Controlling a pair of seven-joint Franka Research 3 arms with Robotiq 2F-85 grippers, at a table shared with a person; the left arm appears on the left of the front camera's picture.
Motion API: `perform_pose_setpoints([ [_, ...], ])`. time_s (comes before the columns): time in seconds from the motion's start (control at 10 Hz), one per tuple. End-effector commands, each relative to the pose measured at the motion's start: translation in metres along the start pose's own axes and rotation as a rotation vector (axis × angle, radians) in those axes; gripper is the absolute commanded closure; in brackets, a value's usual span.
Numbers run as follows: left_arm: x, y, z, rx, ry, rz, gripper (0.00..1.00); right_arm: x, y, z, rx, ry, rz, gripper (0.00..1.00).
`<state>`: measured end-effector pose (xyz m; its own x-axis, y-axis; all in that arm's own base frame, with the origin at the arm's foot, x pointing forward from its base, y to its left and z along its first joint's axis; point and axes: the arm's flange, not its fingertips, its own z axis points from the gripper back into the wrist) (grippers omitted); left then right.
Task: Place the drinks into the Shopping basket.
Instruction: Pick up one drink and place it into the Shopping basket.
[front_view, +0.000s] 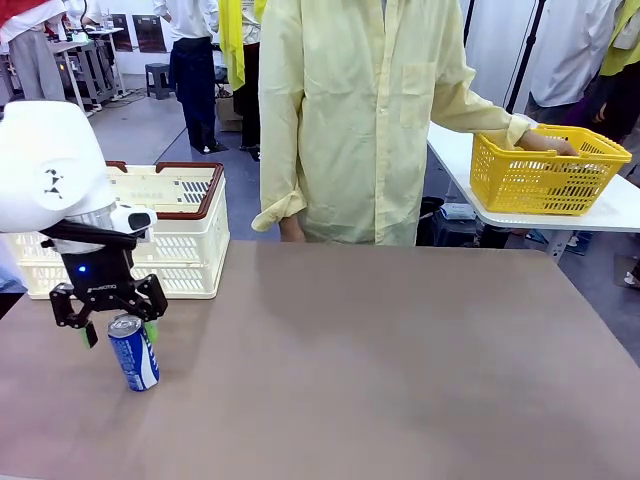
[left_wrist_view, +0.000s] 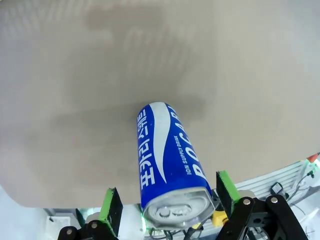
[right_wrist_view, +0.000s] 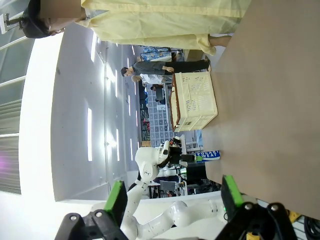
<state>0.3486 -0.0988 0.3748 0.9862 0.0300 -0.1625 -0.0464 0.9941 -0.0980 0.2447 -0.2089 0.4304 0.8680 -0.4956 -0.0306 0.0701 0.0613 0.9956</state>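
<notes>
Grey-brown matte table (front_view: 400, 380), shown from the robot's side; its middle and right are open surface out to the far and right edges. A person in a pale yellow long-sleeved shirt (front_view: 350, 120) stands against the far edge at centre, one hand (front_view: 545, 142) resting on the rim of a yellow plastic mesh basket (front_view: 540, 180), which sits on a separate white side table (front_view: 620, 208) at far right. The cream-white slotted plastic shopping crate with dark red-brown rim handles (front_view: 185, 235) stands at the table's far-left corner, just behind the white left arm (front_view: 50, 165). The left end effector (front_view: 120, 330) points down near the table's left edge, its jaws spread wide on either side of the top of the upright slim blue aluminium drink can with a white wave and silver lid (front_view: 135, 362); the left wrist view shows a gap between each green pad (left_wrist_view: 111, 205) and the can. The right end effector (right_wrist_view: 173, 199) is also spread wide, with nothing between its fingers.
</notes>
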Motion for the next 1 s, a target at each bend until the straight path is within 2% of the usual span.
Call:
perform_pose_setpoints([
  [0.0,-0.0525,0.0196,-0.0482,-0.003,-0.017,-0.004,0.00,-0.0025,0.0002,0.0035,-0.012,0.016,0.015,0.00],
  [0.3,-0.0508,0.0177,-0.0498,0.009,-0.012,-0.003,0.00,-0.0025,0.0002,0.0035,-0.012,0.016,0.015,0.00],
  [0.4,-0.0506,0.0168,-0.0519,0.025,-0.028,-0.001,0.08,-0.0025,0.0002,0.0035,-0.012,0.016,0.015,0.00],
  [0.5,-0.0507,0.0157,-0.0521,0.028,-0.028,0.001,0.63,-0.0025,0.0002,0.0035,-0.012,0.016,0.015,0.00],
  [0.6,-0.0502,0.0152,-0.0516,0.025,-0.033,0.000,1.00,-0.0025,0.0002,0.0035,-0.012,0.016,0.015,0.00],
  [0.9,-0.0490,0.0155,-0.0515,0.033,-0.046,0.005,1.00,-0.0025,0.0002,0.0035,-0.012,0.016,0.015,0.00],
])
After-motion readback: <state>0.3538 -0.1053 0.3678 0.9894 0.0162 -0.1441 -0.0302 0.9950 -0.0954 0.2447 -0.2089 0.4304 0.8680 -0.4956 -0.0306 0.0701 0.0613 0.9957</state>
